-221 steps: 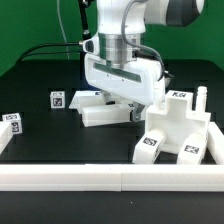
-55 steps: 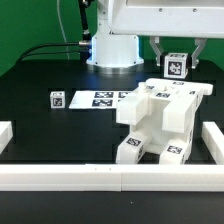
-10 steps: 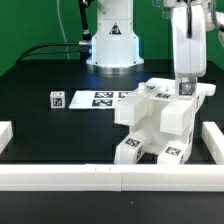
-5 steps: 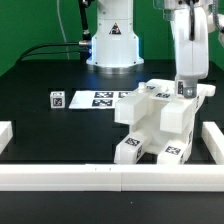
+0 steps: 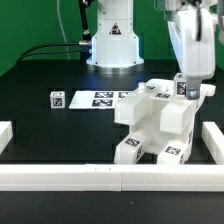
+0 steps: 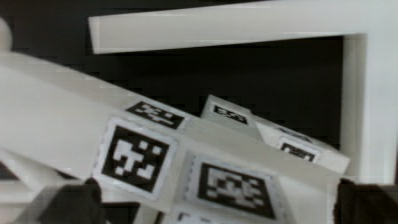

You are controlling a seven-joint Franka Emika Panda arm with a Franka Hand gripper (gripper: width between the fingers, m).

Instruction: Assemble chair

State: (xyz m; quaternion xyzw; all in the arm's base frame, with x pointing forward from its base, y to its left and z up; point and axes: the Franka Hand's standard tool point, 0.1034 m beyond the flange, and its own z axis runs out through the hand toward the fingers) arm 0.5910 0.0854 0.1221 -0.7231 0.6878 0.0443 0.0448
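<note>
Exterior view puts the chair (image 5: pixel 160 120), a part-built stack of white tagged pieces, on the exterior view's right of the black table (image 5: pixel 40 70). It sits near the long white rail (image 5: pixel 100 178) that runs along the near edge. The gripper (image 5: pixel 185 83) hangs straight over the far right corner of the stack, where a small tagged piece (image 5: pixel 186 91) stands upright on top. The piece appears to touch the part below it, though the joint itself is too small to read. In the wrist view the two dark fingertips (image 6: pixel 71 200) sit wide apart at either side of slanted tagged faces of the chair (image 6: pixel 134 155). The jaws are open, not clamped. A small tagged block (image 5: pixel 57 99) lies loose on the exterior view's left, just beside the marker board (image 5: pixel 100 98) and well apart from the stack. The step in hand looks like lining up the open gripper to grasp the small piece on top of the assembly. The next move probably calls for closing the fingers on the piece. After that would come a vertical lift, so that the stack is neither tipped nor dragged toward the rail.
</note>
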